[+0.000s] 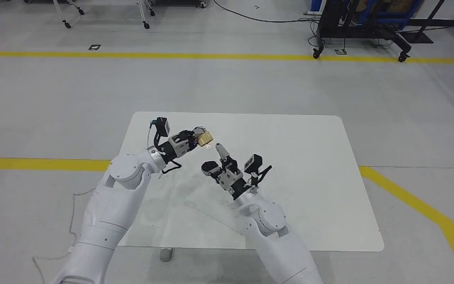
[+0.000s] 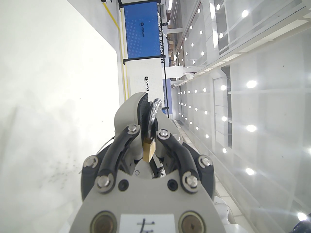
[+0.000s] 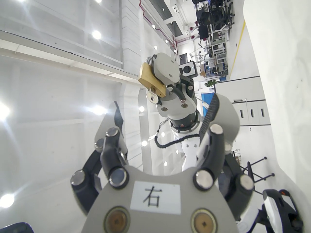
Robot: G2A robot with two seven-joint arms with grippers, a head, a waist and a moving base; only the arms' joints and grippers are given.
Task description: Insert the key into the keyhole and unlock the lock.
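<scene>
One key [image 3: 151,97] sat in the lock [image 3: 149,79] pinched by my left gripper [image 2: 150,109]; my spread right gripper [image 3: 167,107], I judged, should grip it squarely before turning.

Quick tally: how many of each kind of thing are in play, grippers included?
Padlocks: 1, the brass padlock with steel shackle, clamped in the left gripper
Keys: 1, the small silver key in the padlock's base
Grippers: 2, the left one and the open right gripper
Tables: 1, the white table
Total: 5
</scene>
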